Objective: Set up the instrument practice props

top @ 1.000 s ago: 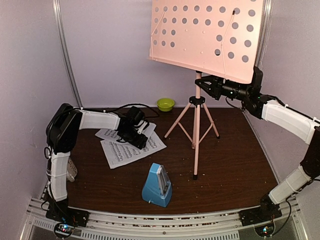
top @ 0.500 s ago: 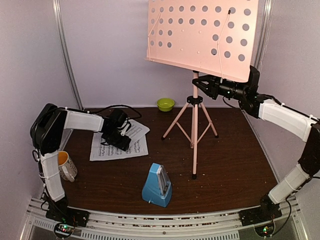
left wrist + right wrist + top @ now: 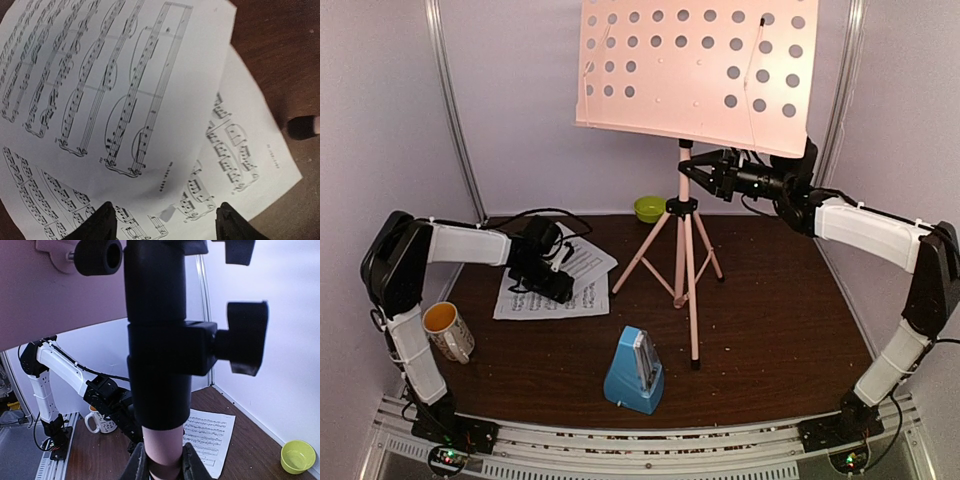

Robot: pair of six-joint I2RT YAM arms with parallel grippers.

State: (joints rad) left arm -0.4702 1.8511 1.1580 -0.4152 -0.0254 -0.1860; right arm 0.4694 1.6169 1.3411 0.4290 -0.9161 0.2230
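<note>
Pink music stand [image 3: 670, 110] — hole-dotted desk, thin splayed tripod legs.

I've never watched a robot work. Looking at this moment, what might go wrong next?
1. The right gripper clamps the tall music stand only high on its pole, under the wide desk; it might tilt or slip.
2. The stand's front foot is near the metronome and might knock it.
3. The left gripper hangs open over two overlapping pages; it may pinch both or crease them.
</note>
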